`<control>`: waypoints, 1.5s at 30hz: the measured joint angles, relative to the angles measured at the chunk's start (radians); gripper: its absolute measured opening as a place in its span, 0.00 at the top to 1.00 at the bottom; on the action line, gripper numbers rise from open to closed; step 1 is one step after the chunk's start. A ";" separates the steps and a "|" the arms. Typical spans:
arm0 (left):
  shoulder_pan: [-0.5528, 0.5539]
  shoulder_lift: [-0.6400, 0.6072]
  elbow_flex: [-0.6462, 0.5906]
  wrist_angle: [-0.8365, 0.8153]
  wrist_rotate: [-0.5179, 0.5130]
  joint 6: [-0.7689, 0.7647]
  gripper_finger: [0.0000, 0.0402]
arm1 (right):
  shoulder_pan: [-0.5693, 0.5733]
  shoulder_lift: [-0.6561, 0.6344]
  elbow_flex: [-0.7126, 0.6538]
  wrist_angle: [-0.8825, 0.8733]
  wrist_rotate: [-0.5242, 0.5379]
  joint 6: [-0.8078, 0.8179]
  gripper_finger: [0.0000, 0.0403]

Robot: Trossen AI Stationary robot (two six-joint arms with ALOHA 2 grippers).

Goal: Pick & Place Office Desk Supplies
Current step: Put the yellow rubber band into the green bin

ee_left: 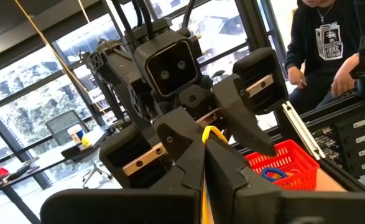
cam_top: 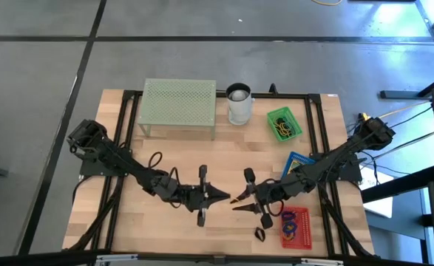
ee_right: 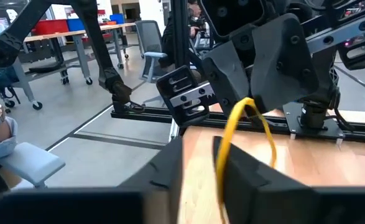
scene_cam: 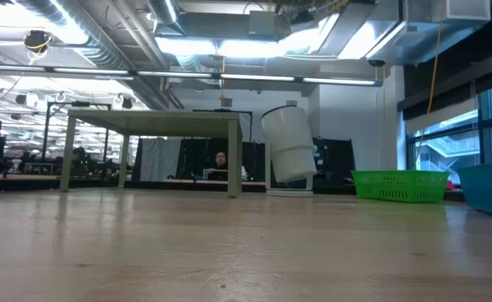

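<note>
My left gripper (cam_top: pixel 224 196) is above the table's middle near the front, pointing level toward the right edge, and is shut on a yellow rubber band (ee_left: pixel 211 132). My right gripper (cam_top: pixel 236 203) faces it tip to tip. It is open, with a gap between its fingers in the right wrist view (ee_right: pixel 201 149). The band's loop (ee_right: pixel 232 124) hangs from the left fingertips down between the right gripper's fingers. Neither gripper shows in the low view. My left gripper pinches the yellow band at one end of its loop (ee_right: pixel 249 103) between its two fingertips. The fingers are level and come from the table's left. The band is clear of the table, and its free loop arches out past the tips and droops. My right gripper has the lower part of the loop (ee_right: pixel 222 163) right beside one finger (ee_right: pixel 263 180); whether it touches the band, I cannot tell.
A pale green mesh stand (cam_top: pixel 180 107) and a white cup (cam_top: pixel 239 103) are at the back. On the right are a green basket (cam_top: pixel 283 124) with bands, a blue basket (cam_top: pixel 299 161) and a red basket (cam_top: pixel 294 225). A person (ee_left: pixel 331 43) is beyond the table.
</note>
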 joint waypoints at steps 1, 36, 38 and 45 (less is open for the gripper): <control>0.000 0.000 0.000 0.000 0.000 0.000 0.99 | 0.000 0.000 0.000 0.000 0.000 0.000 0.83; -0.015 0.000 0.000 -0.048 0.049 -0.076 0.69 | -0.298 -0.339 0.000 -1.028 0.395 0.477 1.00; -0.015 0.000 0.000 -0.048 0.049 -0.076 0.69 | -0.352 -0.358 0.000 -1.112 0.394 0.505 1.00; -0.015 0.000 0.000 -0.051 0.049 -0.076 0.69 | -0.530 -0.376 0.000 -1.226 0.454 0.531 1.00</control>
